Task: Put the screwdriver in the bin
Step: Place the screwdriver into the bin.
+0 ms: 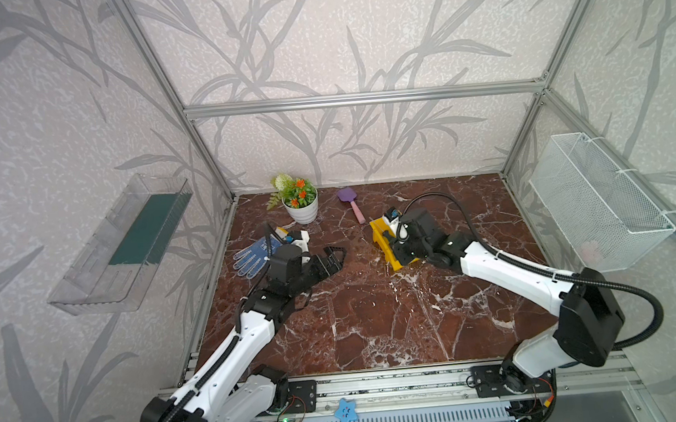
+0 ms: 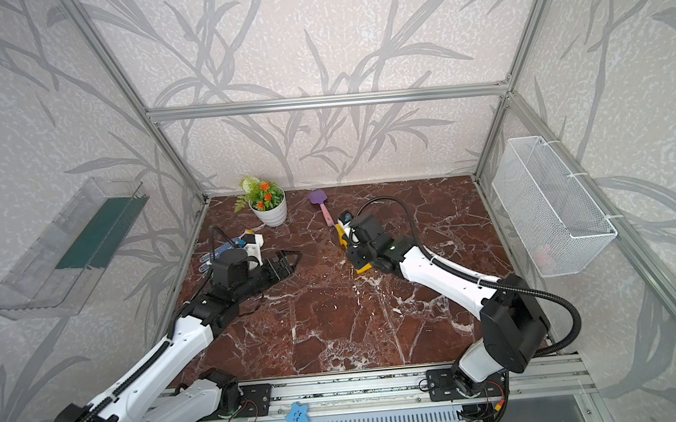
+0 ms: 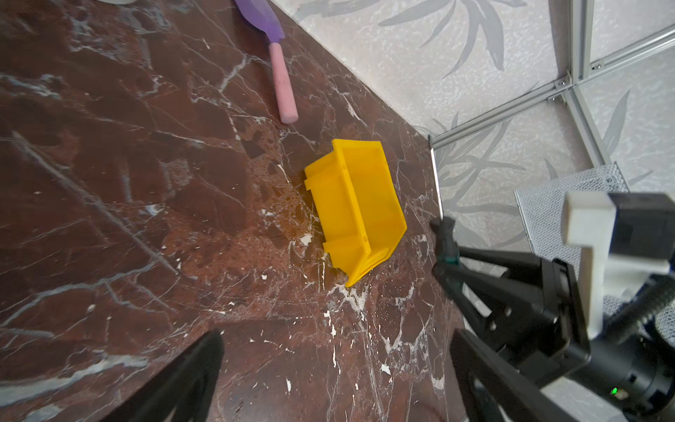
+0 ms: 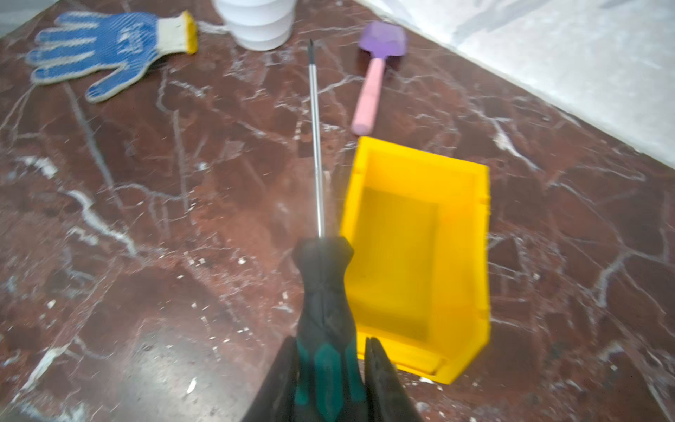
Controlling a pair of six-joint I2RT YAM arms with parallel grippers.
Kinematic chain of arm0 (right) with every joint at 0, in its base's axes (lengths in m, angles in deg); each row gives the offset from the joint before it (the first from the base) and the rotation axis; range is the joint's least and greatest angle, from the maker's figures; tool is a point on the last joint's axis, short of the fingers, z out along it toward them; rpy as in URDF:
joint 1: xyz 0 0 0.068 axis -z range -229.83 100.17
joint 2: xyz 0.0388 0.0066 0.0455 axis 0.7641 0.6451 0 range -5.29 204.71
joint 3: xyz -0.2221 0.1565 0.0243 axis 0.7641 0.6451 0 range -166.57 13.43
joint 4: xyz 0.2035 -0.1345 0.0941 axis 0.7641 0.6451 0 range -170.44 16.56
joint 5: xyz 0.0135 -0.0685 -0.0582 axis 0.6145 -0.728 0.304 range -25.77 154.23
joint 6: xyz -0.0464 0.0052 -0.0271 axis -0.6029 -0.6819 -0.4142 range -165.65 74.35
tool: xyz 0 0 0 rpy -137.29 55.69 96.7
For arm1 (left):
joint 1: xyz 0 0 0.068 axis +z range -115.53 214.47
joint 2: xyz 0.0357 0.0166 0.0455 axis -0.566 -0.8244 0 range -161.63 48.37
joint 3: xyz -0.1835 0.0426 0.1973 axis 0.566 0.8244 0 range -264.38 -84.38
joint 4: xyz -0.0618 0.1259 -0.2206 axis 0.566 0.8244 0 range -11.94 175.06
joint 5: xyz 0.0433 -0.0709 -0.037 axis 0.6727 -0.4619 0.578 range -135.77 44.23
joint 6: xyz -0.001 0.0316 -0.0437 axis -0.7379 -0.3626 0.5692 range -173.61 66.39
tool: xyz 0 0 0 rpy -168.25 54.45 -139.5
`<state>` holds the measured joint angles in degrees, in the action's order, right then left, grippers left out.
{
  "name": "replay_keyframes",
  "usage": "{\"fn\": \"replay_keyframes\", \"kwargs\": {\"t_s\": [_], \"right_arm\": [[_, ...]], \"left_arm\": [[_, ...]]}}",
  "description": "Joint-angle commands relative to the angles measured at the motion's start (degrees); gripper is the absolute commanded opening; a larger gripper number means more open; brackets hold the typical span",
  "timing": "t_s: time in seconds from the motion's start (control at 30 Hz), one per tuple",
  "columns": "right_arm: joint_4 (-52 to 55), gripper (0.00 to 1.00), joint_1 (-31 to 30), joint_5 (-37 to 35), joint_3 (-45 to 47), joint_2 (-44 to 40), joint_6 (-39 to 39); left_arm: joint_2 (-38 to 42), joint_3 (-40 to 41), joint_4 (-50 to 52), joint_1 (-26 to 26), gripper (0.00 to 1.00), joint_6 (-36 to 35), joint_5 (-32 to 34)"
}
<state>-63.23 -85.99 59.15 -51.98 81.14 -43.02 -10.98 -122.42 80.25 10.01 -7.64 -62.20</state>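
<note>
Right wrist view, nearest first: the right claw (image 4: 330, 361) is clenched on the green-and-black handle of the one screwdriver (image 4: 325, 292), a finger on either side of it. Its thin silver shaft points away from the claw, over the marble counter (image 4: 146, 219), and runs alongside one long wall of the single yellow bin (image 4: 460, 263), outside it. The bin sits upright on the counter with nothing inside. Beyond it lie one purple-and-pink toy shovel (image 4: 376, 73) and one blue dotted glove (image 4: 106, 47), both flat on the counter. Between them stands one white flower pot (image 4: 261, 22), its top cut off by the frame.

In both top views two arms reach in from the front rail, where one blue star (image 1: 345, 411) sits. The left claw (image 1: 334, 257) hovers over bare counter with its fingers spread and nothing between them, between the glove and the bin. The right claw is over the bin's near end. One clear tray (image 1: 124, 245) hangs on the left wall and one white wire basket (image 1: 599, 203) on the right wall
</note>
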Motion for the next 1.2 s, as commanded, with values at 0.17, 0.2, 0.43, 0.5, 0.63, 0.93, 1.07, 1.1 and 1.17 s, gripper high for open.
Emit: {"fn": "replay_keyframes", "kwargs": {"t_s": [0.17,0.2,0.43,0.5,0.63,0.93,1.07,1.1,1.17], "right_arm": [[6.55,0.1,6.39,-0.72,-1.49,4.45,-2.21],[7.28,0.1,6.61,-1.25,-1.92,5.12,-3.22],[12.07,0.1,6.67,0.71,-7.06,9.89,-9.49],[12.86,0.1,6.67,1.97,-9.13,11.04,-11.18],[16.39,0.1,6.65,2.01,-14.56,17.22,-14.06],[21.14,0.11,6.68,-2.39,-20.8,25.53,-19.35],[21.78,0.11,6.63,-1.81,-22.77,27.48,-20.45],[22.09,0.11,6.62,-2.22,-23.08,27.83,-20.63],[21.91,0.11,6.63,-2.7,-23.16,28.34,-20.98]], "left_arm": [[-13.58,-8.65,-5.64,-8.87,0.99,-0.72,3.73],[-15.13,-9.53,-5.53,-9.29,0.99,-0.46,2.99],[-18.69,-11.2,-5.22,-10.27,0.99,-0.53,2.91],[-18.53,-11.16,-4.72,-10.32,0.99,-0.92,3.1],[-17.84,-10.91,-3.58,-10.29,0.99,-1.62,3.55],[-16.72,-9.56,-3.3,-10.17,0.99,-2.86,5.72],[-17.44,-9.93,-2.95,-10.18,0.99,-3.29,6.08],[-17.7,-10.1,-2.88,-10.24,0.99,-3.31,5.77],[-18.06,-10.42,-2.62,-10.2,0.99,-3.24,5.35]]}}
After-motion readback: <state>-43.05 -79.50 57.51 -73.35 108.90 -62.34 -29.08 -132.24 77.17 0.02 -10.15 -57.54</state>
